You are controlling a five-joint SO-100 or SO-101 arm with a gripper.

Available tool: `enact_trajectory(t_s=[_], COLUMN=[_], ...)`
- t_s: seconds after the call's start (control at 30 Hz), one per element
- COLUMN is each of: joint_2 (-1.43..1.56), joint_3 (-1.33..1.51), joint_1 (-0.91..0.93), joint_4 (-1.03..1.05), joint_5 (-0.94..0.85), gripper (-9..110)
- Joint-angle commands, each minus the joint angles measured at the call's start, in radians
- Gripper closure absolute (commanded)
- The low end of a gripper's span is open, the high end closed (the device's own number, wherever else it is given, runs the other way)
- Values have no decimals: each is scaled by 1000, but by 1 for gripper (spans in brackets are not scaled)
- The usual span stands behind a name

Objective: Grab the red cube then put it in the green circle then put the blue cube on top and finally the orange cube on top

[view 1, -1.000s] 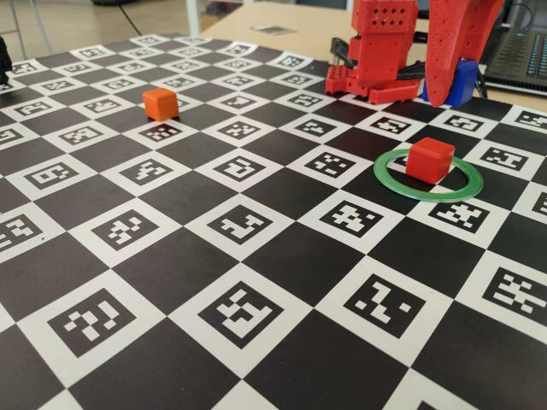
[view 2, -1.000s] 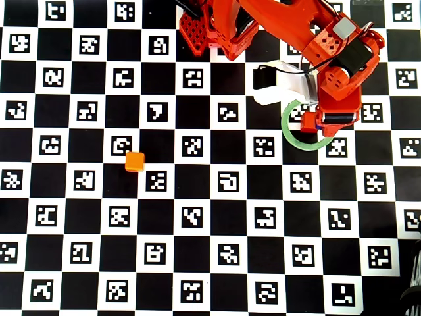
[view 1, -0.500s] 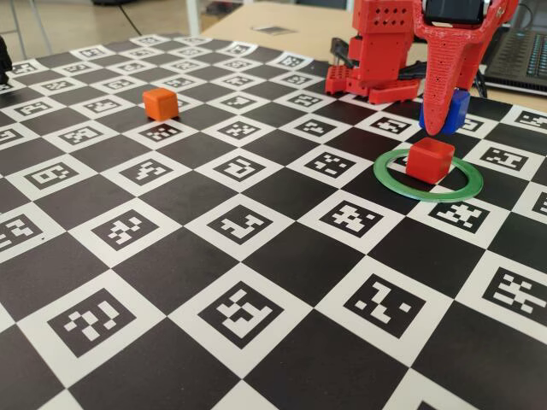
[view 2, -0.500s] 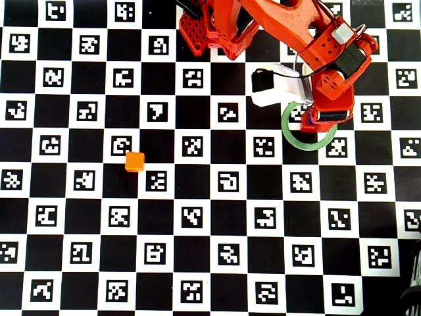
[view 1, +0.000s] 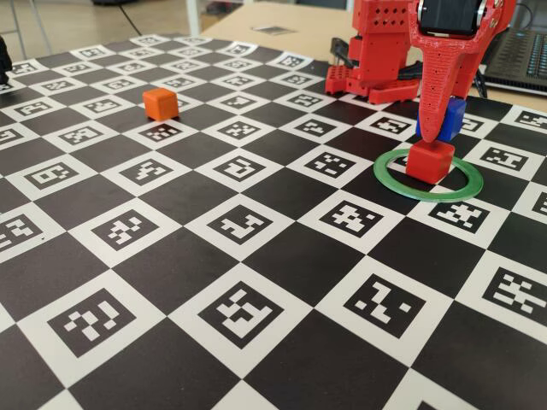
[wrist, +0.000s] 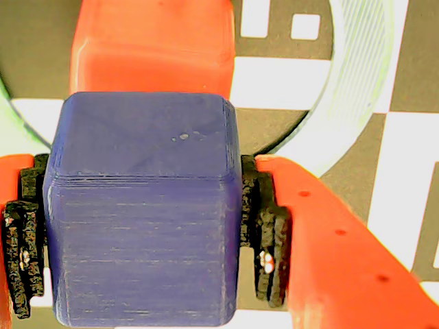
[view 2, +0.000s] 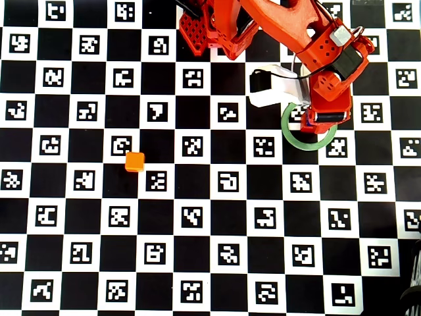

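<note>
The red cube [view 1: 430, 161] sits inside the green circle [view 1: 395, 190] at the right of the fixed view. My gripper [view 1: 442, 128] hangs just over it, shut on the blue cube [view 1: 453, 114]. In the wrist view the blue cube [wrist: 144, 212] fills the space between the black pads [wrist: 264, 233], and the red cube [wrist: 154, 48] shows just beyond it, with the green circle [wrist: 360, 82] at the right. From overhead the gripper [view 2: 322, 117] covers both cubes over the green circle [view 2: 289, 137]. The orange cube [view 1: 161, 103] [view 2: 135, 161] stands alone far to the left.
The red arm base [view 1: 385, 43] stands at the back edge of the checkered marker board [view 1: 256, 256]. A white camera mount [view 2: 273, 89] juts from the wrist. A laptop [view 1: 523, 55] lies behind at the right.
The gripper carried the blue cube from behind the ring forward and down, so it now hangs just above the red cube. The orange cube and the ring stayed put.
</note>
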Motion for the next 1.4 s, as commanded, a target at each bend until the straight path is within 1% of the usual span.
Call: enact_trajectory(t_s=[0.0, 1.37], joint_2=[20, -5], joint_3=[-2, 49], joint_1=[2, -11], joint_4=[-15, -75], joint_5=[2, -32], gripper=[105, 103])
